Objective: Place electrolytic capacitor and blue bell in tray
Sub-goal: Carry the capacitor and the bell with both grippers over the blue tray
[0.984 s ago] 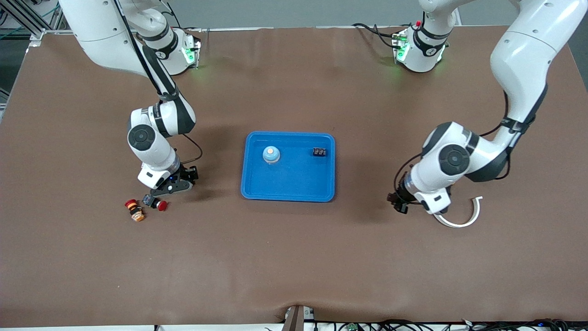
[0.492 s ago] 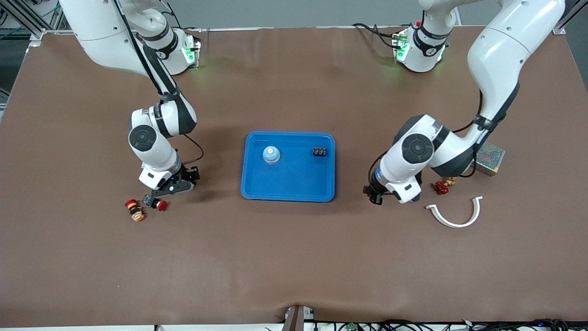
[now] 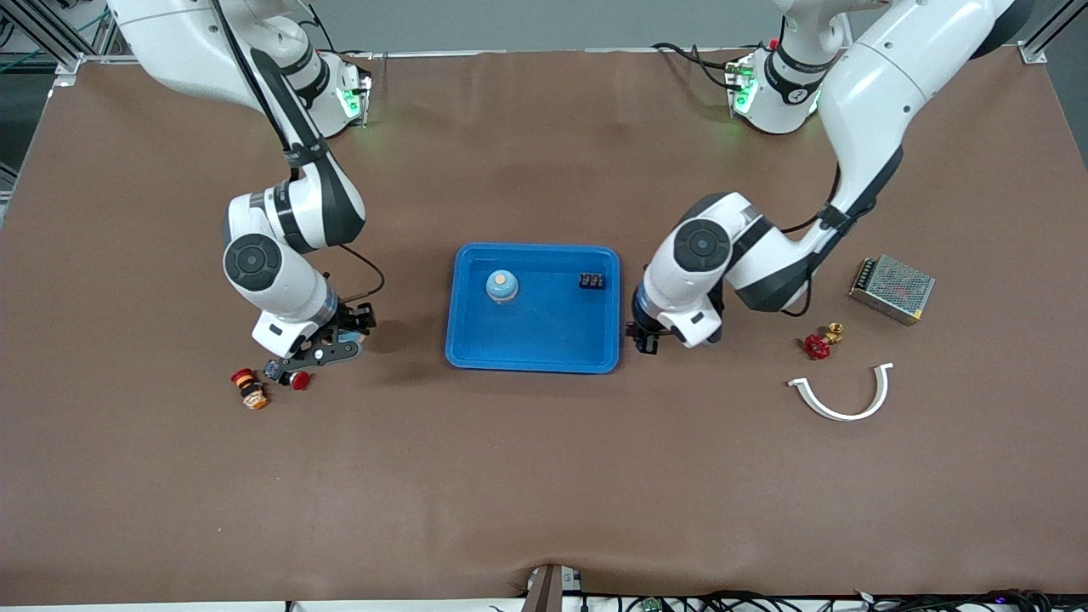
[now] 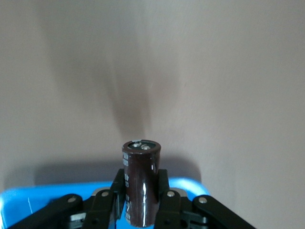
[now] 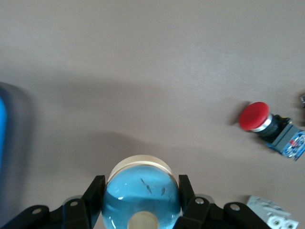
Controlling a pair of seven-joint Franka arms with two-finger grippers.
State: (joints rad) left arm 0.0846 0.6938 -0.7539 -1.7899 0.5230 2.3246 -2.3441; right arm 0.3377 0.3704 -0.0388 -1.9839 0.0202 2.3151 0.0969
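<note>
The left hand (image 4: 141, 192) is clamped on the electrolytic capacitor (image 4: 141, 167), a dark brown cylinder with two metal terminals on its end face, gripped by its sides between the black fingers (image 4: 107, 200). In the front view this hand (image 3: 643, 337) hangs over the table (image 3: 544, 476) just beside the rim of the tray (image 3: 534, 361), at the tray's end toward the left arm; the left wrist view shows a blue corner of the tray under the fingers.

The right hand (image 5: 139, 188) is closed on the blue bell (image 5: 141, 202), a glossy light blue dome on a cream base. In the front view this hand (image 3: 336, 344) is low over the table, toward the right arm's end and well apart from the tray. Near it lies a red push button (image 5: 255, 117) with a blue and black body, and beside that an orange and red button (image 3: 249, 389).

Inside the tray sit a small blue domed thing (image 3: 501, 286) and a small black part (image 3: 592, 280).

Toward the left arm's end lie a red valve (image 3: 818, 345), a white curved strip (image 3: 841, 401) and a metal mesh box (image 3: 891, 289).
</note>
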